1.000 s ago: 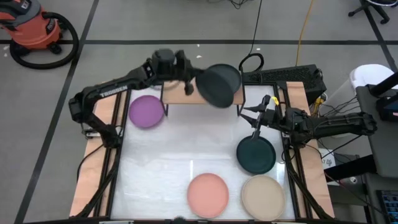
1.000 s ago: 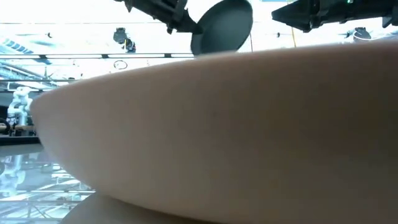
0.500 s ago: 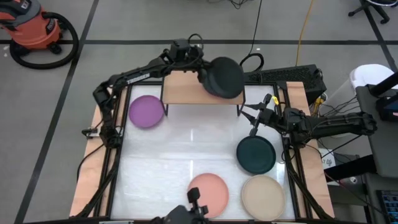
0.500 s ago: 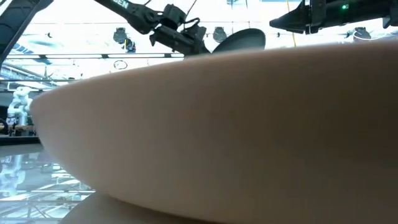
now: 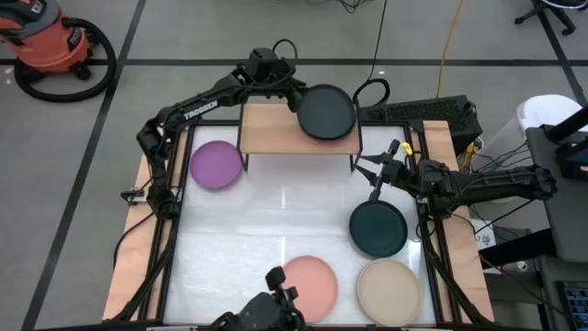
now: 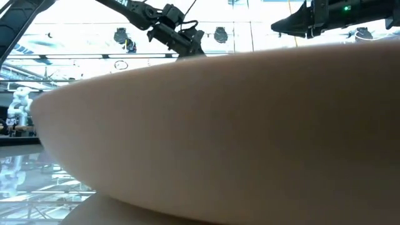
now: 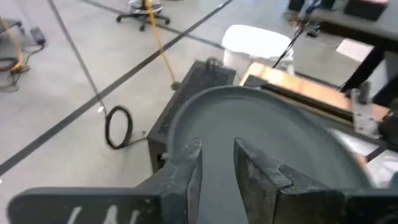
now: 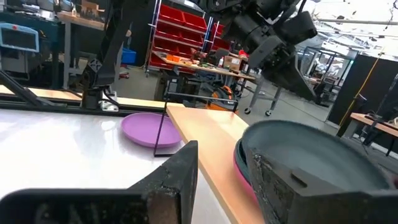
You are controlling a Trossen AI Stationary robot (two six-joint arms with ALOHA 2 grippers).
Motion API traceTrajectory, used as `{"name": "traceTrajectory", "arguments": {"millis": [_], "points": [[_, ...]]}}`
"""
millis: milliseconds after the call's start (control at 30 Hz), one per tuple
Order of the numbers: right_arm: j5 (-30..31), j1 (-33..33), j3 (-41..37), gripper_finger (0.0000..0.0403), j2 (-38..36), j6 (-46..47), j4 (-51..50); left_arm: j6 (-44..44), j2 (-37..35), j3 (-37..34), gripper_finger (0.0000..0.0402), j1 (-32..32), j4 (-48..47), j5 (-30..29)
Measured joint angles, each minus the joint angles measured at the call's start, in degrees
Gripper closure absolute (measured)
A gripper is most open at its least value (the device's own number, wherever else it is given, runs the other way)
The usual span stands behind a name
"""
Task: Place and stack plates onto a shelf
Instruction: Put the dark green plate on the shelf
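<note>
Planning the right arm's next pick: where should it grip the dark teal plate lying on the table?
Probably the dark teal plate by its raised rim on the edge nearest the right gripper, coming from above: it lies flat, with nothing touching it.

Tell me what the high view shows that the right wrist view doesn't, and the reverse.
High view only: dark teal plate, salmon plate, beige plate. Right wrist only: the magenta plate, a rim under the charcoal plate. Both: shelf, purple plate, left gripper letting go of the charcoal plate, and the open right gripper.
</note>
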Motion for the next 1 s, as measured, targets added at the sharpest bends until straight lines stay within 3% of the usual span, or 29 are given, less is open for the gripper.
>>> {"name": "traceTrajectory", "arguments": {"millis": [267, 467, 633, 733, 867, 1000], "points": [[0.0, 0.0, 0.0, 0.0284, 0.0, 0.6, -0.4, 2.3, -1.8, -0.1, 0.0287, 0.6, -1.8, 1.6], [0.0, 0.0, 0.0, 0.0284, 0.0, 3.6, -3.8, 5.1, -9.7, -0.2, 0.0286, -1.1, -0.1, 8.1], [0.0, 0.0, -0.1, 0.0284, 0.0, 5.9, -6.8, 9.8, -17.1, -2.7, 0.0286, -6.7, 2.1, 6.7], [0.0, 0.0, -0.6, 0.0284, 0.0, 7.5, -6.8, 10.1, -22.4, -9.1, 0.0286, -10.5, 7.0, 6.7], [-0.1, 0.0, -3.8, 0.0284, 0.0, 8.8, -3.6, 9.6, -29.1, -23.4, 0.0286, -15.5, 18.9, 7.8], [0.0, 0.0, -8.7, 0.0284, 0.0, 9.0, 4.0, 6.2, -34.3, -39.6, 0.0286, -16.2, 33.9, 3.1]]}}
